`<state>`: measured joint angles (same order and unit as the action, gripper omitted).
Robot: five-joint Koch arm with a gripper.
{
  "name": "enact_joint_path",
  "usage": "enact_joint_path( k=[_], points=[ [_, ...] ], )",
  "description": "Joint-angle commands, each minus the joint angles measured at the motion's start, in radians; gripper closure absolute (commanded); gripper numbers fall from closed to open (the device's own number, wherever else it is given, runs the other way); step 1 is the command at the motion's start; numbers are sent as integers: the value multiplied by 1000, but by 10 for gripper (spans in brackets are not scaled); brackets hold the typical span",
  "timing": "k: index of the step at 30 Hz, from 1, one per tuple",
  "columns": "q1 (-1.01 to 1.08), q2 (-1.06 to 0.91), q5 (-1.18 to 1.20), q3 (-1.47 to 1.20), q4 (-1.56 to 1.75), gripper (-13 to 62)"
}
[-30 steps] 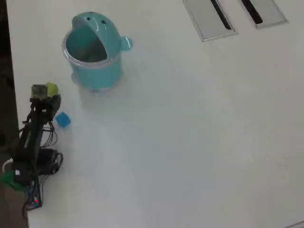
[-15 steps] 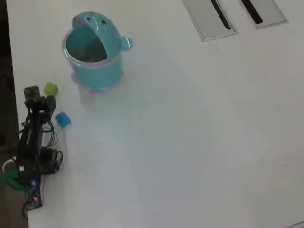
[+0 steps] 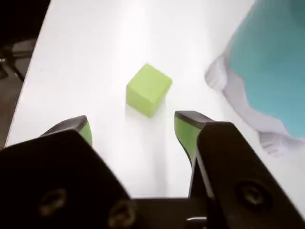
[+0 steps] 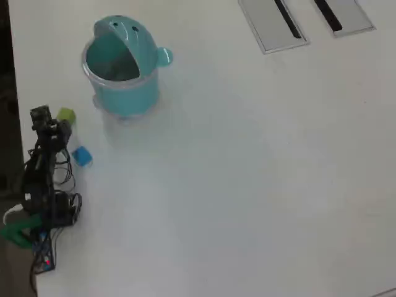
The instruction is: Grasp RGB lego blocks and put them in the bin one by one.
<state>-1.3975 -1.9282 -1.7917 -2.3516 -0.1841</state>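
**Tool open, green block just ahead of it**

Tool (image 3: 133, 126) jaws part open, holding nothing. One yellowish-green block (image 3: 148, 89) lies on the table (image 4: 260, 173) just beyond the tips, untouched. One blue block (image 4: 81, 156) lies near the arm. One teal bin (image 4: 122, 67) stands close by, mouth open. Two grey slotted plates (image 4: 270, 23) sit at the far edge.

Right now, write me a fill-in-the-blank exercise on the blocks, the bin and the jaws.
1. In the wrist view, the block lying ahead of the gripper is coloured ____.
2. The gripper's jaws are ____, with nothing between them.
3. In the overhead view, the blue block lies on the ____, outside the bin.
4. The green block sits ____ the bin, not inside it.

Missing words: green; open; table; beside
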Motion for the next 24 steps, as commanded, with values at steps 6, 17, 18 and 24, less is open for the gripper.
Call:
enact_joint_path(
  k=[6, 17, 18, 24],
  points=[
    [-9, 169, -6, 227, 75, 173],
    [-31, 399, -6, 334, 153, 182],
    [-21, 403, -5, 334, 153, 182],
    [40, 413, -5, 330, 144, 185]
  ],
)
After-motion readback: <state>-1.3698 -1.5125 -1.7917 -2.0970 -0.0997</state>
